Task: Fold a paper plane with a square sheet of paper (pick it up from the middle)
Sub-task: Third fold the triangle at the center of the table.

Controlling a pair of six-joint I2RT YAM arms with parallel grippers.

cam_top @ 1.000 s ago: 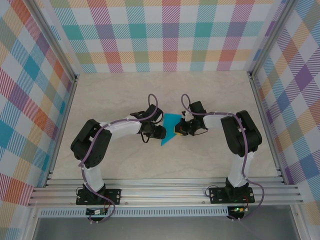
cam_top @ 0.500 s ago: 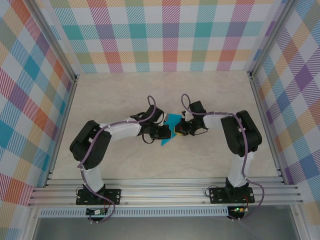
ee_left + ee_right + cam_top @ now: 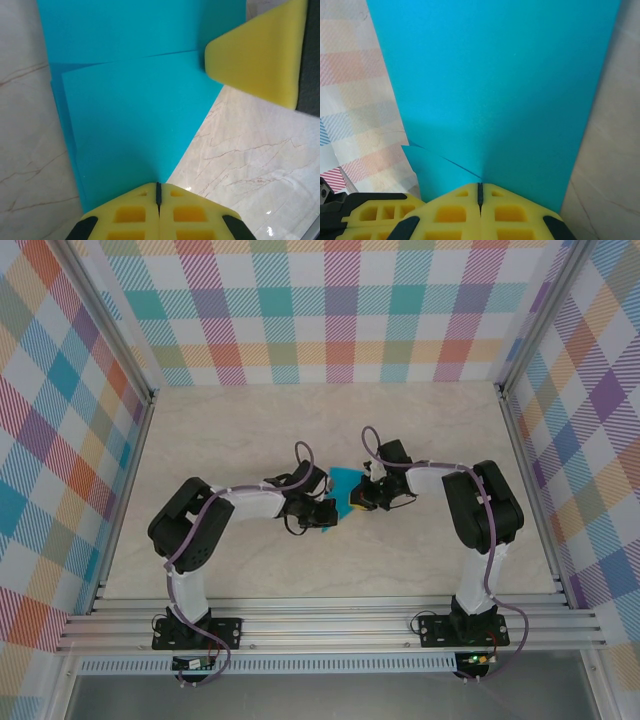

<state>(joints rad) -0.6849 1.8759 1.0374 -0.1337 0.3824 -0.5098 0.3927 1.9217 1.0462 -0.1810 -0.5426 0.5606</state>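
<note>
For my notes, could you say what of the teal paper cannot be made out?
Top view: paper tiny, partly under left gripper and right gripper.
Left wrist: cropped above; left gripper hides its tip.
Right wrist: cropped above; right gripper hides its near edge.

Pale marbled table (image 3: 250, 430) with faint brown veins, aluminium rails (image 3: 330, 625) along its lower edge in the top view, folded teal paper (image 3: 345, 480) just right of centre, layers overlapping, whether it rests flat unclear.
</note>
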